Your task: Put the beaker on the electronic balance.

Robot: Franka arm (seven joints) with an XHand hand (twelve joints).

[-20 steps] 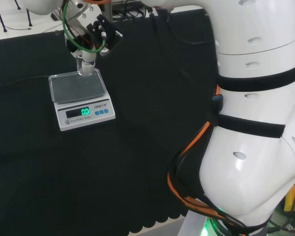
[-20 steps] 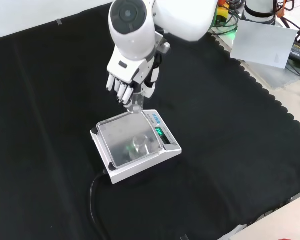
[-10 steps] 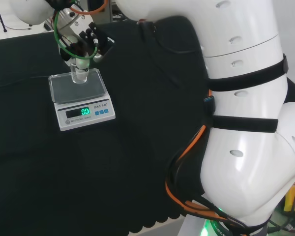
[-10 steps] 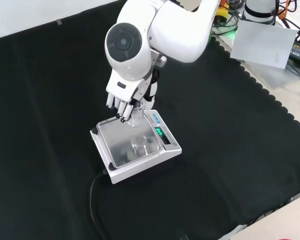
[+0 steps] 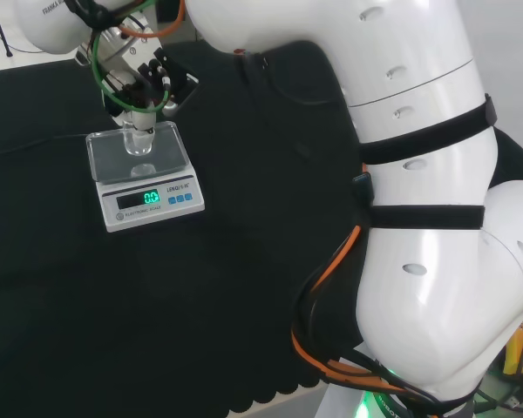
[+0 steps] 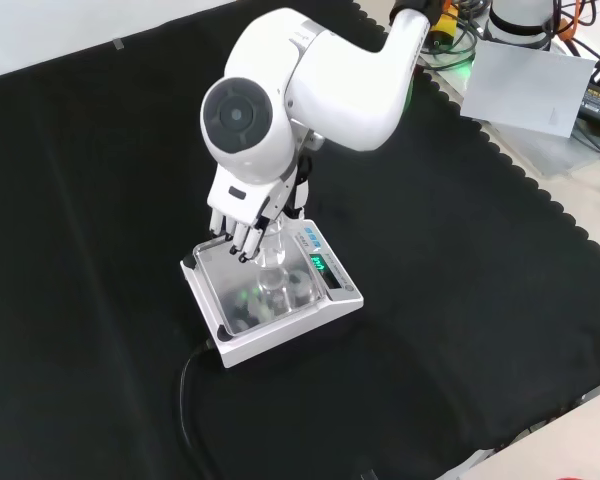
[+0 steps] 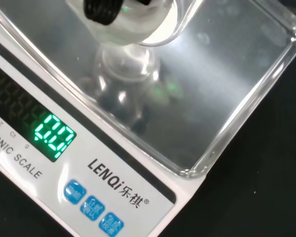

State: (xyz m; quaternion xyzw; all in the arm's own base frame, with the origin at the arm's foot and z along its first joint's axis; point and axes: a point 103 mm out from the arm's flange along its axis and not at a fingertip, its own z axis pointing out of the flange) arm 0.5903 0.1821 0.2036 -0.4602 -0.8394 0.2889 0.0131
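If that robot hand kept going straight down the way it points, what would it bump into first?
Probably the balance's pan: the robot hand holds the beaker just above it, so the glass would meet it first.

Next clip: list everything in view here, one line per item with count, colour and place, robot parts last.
Beaker: one, clear glass, over the balance's pan, held by the hand; contact with the pan cannot be told.
Electronic balance: one, white with a shiny pan and a lit green display, on the cloth.
Cable: one, black, running from the balance towards the front view's bottom.
Cloth: one, black, covering the bench.
Hand: one, black and white, fingers curled round the beaker.
Arm: one, white.
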